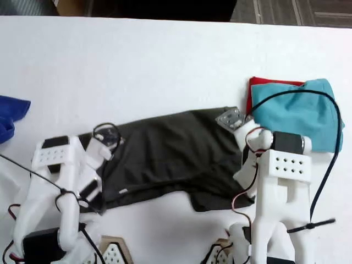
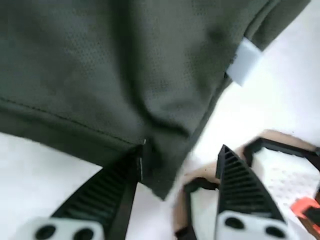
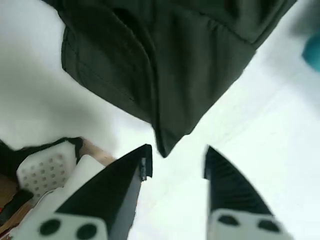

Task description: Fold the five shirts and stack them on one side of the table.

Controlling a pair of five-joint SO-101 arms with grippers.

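Your dark shirt point(image 1: 170, 157) lies rumpled across the middle of the table point(image 1: 137, 60), between both arms so each can take an end. Your left gripper point(image 2: 181, 150) stands wide apart, the hem against one finger. Your right gripper point(image 3: 177, 150) gapes above a corner, holding nothing. At the frame's right, the teal shirt point(image 1: 300, 110) on the red shirt point(image 1: 264, 83) looks like your stack.

L arm point(image 1: 58, 176) bent low at near-left in high view; L gripper point(image 2: 182, 150) jaws apart, black ribbed fingers point(image 2: 117, 192). R arm point(image 1: 278, 170) stands near-right, well apart; R gripper point(image 3: 177, 150) spread too, aimed downward.
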